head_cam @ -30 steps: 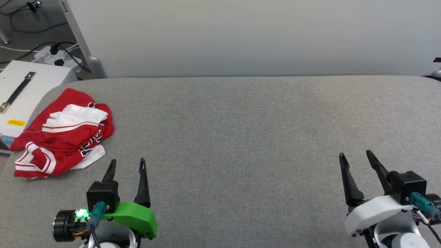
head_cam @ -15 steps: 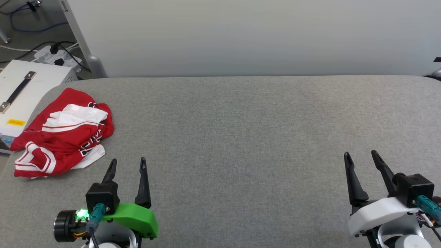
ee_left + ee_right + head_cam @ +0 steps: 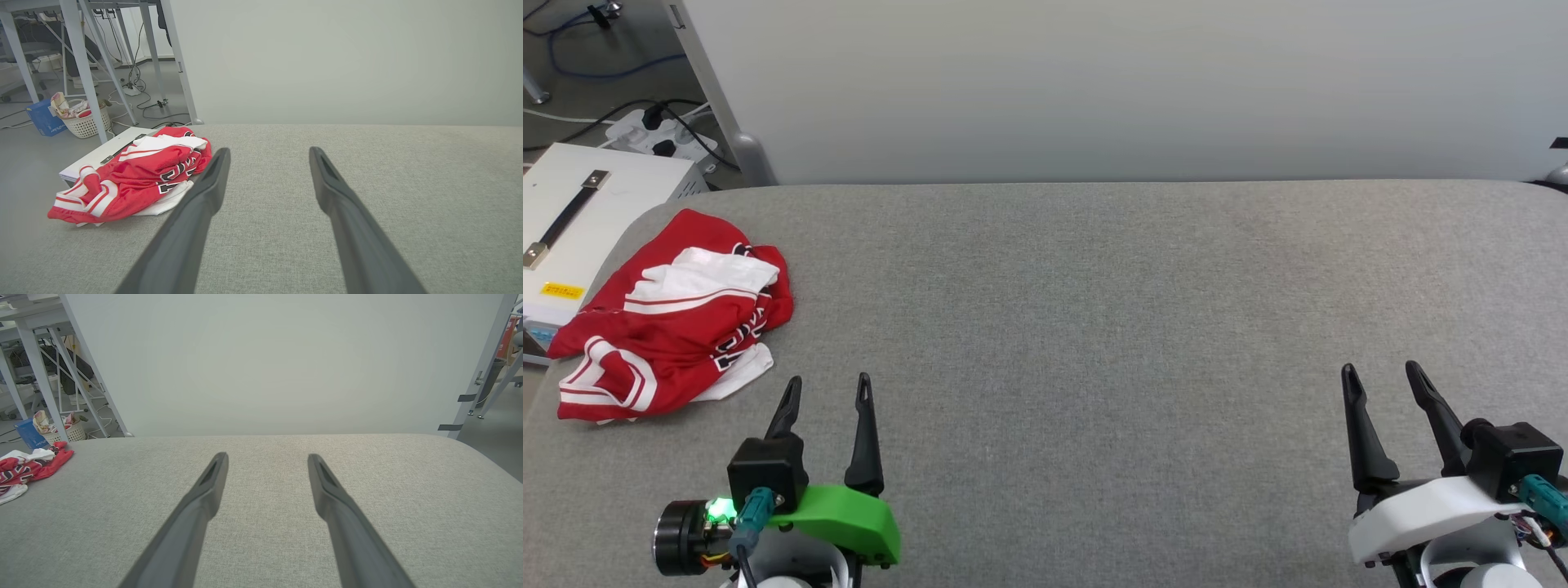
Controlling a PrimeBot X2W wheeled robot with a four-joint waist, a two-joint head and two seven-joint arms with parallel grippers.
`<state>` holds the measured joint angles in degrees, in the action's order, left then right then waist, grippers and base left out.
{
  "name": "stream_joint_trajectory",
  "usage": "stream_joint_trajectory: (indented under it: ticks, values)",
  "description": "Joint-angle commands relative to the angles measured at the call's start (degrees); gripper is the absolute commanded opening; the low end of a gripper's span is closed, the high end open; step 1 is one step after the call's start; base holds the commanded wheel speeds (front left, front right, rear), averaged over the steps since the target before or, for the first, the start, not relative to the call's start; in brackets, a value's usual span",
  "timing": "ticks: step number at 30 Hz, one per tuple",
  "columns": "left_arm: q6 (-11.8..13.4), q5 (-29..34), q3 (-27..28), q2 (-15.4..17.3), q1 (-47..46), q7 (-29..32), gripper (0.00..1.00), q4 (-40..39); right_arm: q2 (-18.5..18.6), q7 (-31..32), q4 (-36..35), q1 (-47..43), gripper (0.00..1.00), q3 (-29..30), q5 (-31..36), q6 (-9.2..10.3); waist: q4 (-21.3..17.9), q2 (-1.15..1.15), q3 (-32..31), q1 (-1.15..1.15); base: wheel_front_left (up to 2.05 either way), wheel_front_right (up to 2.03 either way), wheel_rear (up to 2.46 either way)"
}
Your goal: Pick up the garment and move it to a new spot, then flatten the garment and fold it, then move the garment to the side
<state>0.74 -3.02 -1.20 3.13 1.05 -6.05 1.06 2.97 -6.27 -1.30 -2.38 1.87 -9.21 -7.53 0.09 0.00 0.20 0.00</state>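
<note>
The garment [image 3: 670, 318], a red jersey with white sleeves and black lettering, lies crumpled at the left end of the grey padded table [image 3: 1094, 327], partly over its edge. In the left wrist view the garment [image 3: 135, 175] sits ahead and to the left of the fingers. It also shows as the garment [image 3: 24, 469] at the far left of the right wrist view. My left gripper [image 3: 828, 380] stands open and empty near the front edge, just right of the garment. My right gripper [image 3: 1382, 369] is open and empty at the front right.
A white box with a strap handle [image 3: 572, 220] stands beside the table's left end, with a power strip and cables [image 3: 658, 131] behind it. A pale wall panel [image 3: 1094, 82] rises behind the table. A laundry basket [image 3: 83, 118] sits on the floor among table legs.
My right gripper has drawn back slightly toward the lower right. The left gripper and the garment have stayed put.
</note>
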Motion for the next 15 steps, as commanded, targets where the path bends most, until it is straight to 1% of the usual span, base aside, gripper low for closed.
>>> stream_joint_trajectory:
  ticks: [1,15]
  values:
    - [0.3,-0.5,-0.1,-0.1,-0.2,-0.7,1.0,0.2,0.0,-0.6,-0.2,-0.8,1.0,-0.1,-0.4,0.02,0.0,0.0,0.0,0.0,0.0,0.0,0.0]
    - [0.8,-0.6,-0.5,-0.1,0.0,-2.3,1.0,1.2,-0.1,-2.2,-0.4,-1.7,1.0,-0.3,0.6,0.02,0.1,0.0,-0.1,0.0,0.0,0.0,0.0]
